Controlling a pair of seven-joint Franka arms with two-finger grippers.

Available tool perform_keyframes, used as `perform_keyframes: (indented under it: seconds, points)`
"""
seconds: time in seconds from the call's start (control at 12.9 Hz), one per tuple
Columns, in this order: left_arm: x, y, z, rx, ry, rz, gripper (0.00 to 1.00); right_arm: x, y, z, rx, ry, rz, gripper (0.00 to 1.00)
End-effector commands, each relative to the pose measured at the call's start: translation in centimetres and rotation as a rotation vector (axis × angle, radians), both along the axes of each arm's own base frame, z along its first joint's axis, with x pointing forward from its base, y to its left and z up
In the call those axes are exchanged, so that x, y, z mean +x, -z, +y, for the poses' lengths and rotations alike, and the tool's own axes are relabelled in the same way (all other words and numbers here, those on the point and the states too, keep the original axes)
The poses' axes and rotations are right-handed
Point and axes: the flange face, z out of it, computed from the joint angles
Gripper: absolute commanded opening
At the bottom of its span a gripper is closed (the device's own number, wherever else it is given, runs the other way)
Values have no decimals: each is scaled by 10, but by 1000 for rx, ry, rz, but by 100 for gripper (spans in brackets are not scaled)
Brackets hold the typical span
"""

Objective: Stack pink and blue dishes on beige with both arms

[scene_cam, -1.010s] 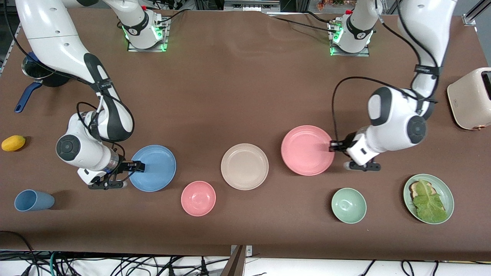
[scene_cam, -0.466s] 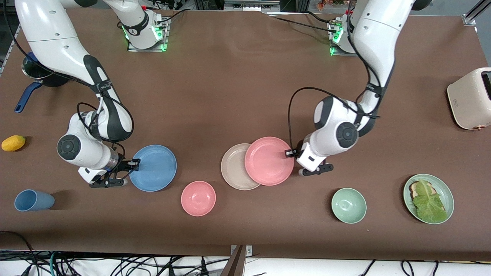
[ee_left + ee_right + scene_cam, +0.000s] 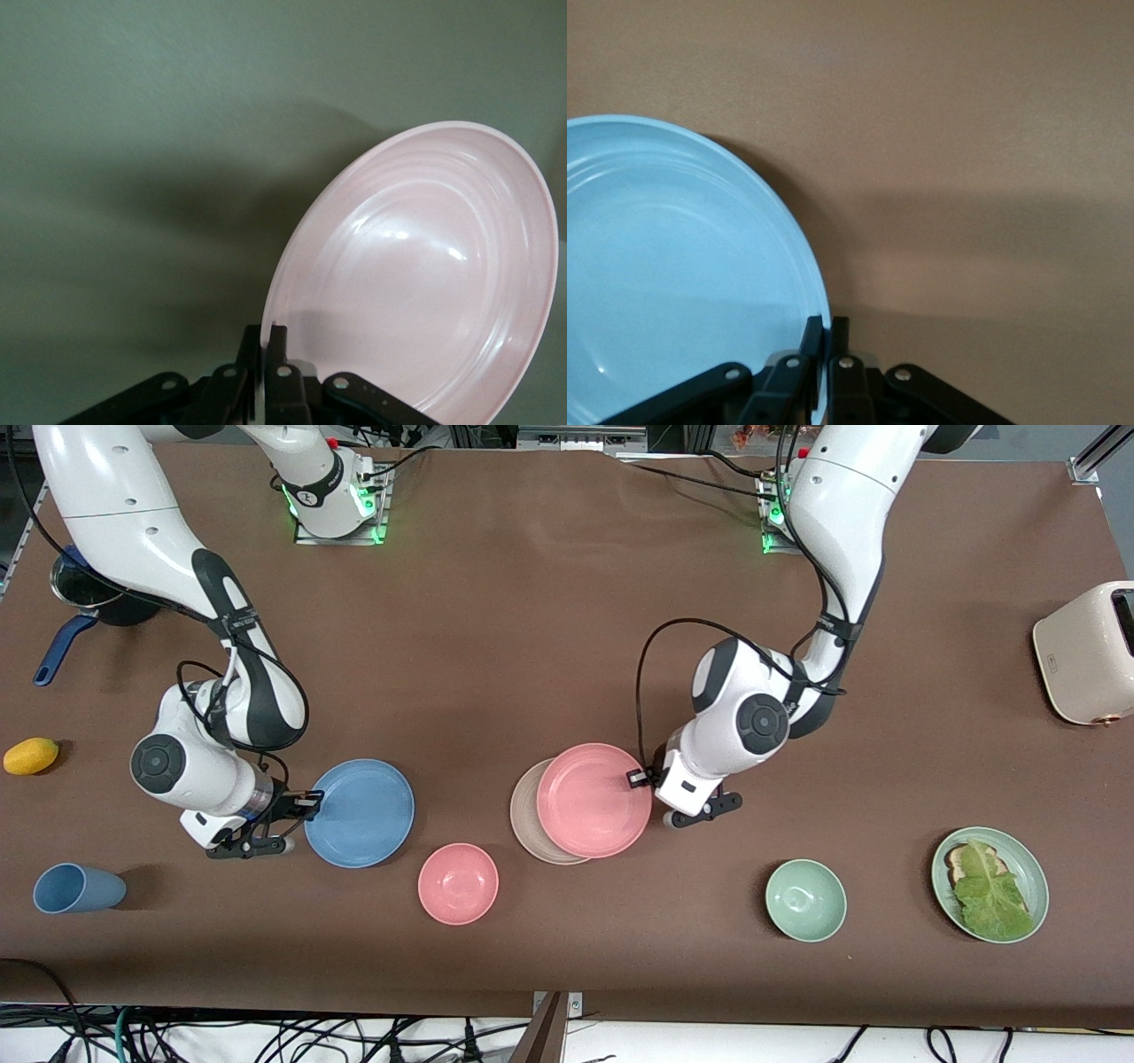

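The pink plate (image 3: 592, 801) hangs over the beige plate (image 3: 524, 819) and hides most of it; only a crescent of beige shows toward the right arm's end. My left gripper (image 3: 640, 777) is shut on the pink plate's rim (image 3: 266, 341). The blue plate (image 3: 361, 812) sits slightly tilted toward the right arm's end of the table, with my right gripper (image 3: 310, 804) shut on its rim (image 3: 824, 350). Both wrist views show a rim pinched between the fingers, pink plate (image 3: 425, 274) and blue plate (image 3: 673, 274).
A small pink bowl (image 3: 458, 883) lies nearer the camera between the two plates. A green bowl (image 3: 805, 900), a green plate with toast and lettuce (image 3: 990, 884), a cream toaster (image 3: 1088, 653), a blue cup (image 3: 75, 888), a lemon (image 3: 31, 755) and a dark pot (image 3: 84, 593) stand around.
The left arm has carried the pink plate from the table toward the right arm's end until it covers most of the beige plate. The blue plate has shifted slightly toward the beige plate.
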Motion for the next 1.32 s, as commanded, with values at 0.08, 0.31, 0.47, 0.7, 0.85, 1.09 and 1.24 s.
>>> perform_keyframes:
  seconds: [0.08, 0.31, 0.47, 0.7, 0.85, 1.09, 1.24]
  points:
    - [0, 2, -38, -15, -63, 13, 0, 8, -25, -3, 3, -76, -29, 0]
    - [-2, 8, -48, -8, -78, 18, 0, 27, -78, 17, 14, -95, -1, 0]
    - [1, 15, -48, -8, -82, 13, 0, 36, -104, 34, 13, -117, 13, 0]
    - [5, 17, -42, -9, -87, 3, 30, 46, -119, 48, 21, -111, -2, 0]
    - [8, 12, -42, -15, -88, -6, 47, 40, -121, 71, 20, -52, 23, 0]
    - [22, -16, -21, -26, -113, -6, 50, 30, -129, 116, 15, 37, 50, 0]
    - [34, -46, 3, -22, -111, 44, 51, 16, -129, 169, 10, 118, 57, 0]
